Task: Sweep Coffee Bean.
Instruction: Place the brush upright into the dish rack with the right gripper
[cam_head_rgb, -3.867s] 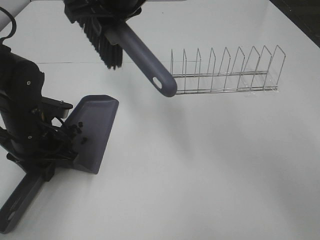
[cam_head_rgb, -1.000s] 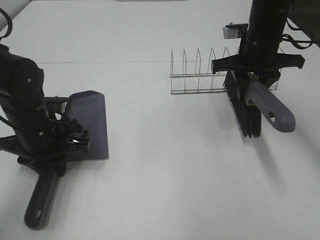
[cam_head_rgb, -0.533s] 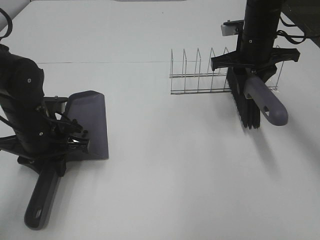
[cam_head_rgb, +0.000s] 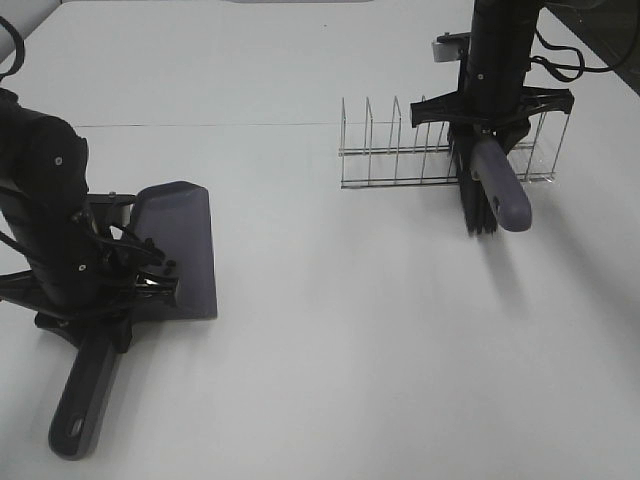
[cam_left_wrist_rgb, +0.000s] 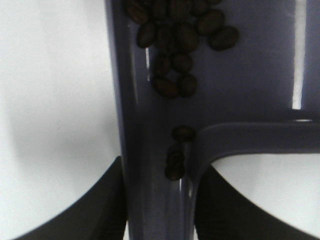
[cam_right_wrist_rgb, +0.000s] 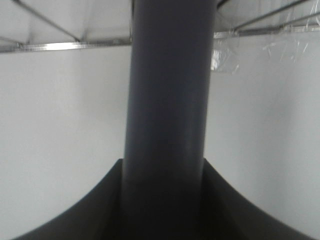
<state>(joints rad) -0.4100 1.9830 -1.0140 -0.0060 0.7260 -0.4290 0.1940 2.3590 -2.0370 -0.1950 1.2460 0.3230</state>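
The coffee beans (cam_left_wrist_rgb: 175, 35) lie in a small dark cluster inside the grey-purple dustpan (cam_head_rgb: 185, 250), a few of them trailing toward its handle (cam_left_wrist_rgb: 155, 165). My left gripper (cam_head_rgb: 110, 290) is shut on the dustpan's handle, and the pan rests flat on the white table at the left. At the far right my right gripper (cam_head_rgb: 492, 128) is shut on the brush (cam_head_rgb: 497, 185), gripping its grey handle (cam_right_wrist_rgb: 170, 100). The black bristles (cam_head_rgb: 478, 210) hang down just in front of the wire rack.
A wire dish rack (cam_head_rgb: 400, 150) with several upright dividers stands at the back right, its wires (cam_right_wrist_rgb: 60, 46) close behind the brush. The white table (cam_head_rgb: 340, 330) stretches between the two arms. The dustpan's handle end (cam_head_rgb: 80, 410) points toward the front left edge.
The right arm has carried the brush right and down toward the rack, swinging its handle to point more downward. The left arm and the dustpan have stayed still.
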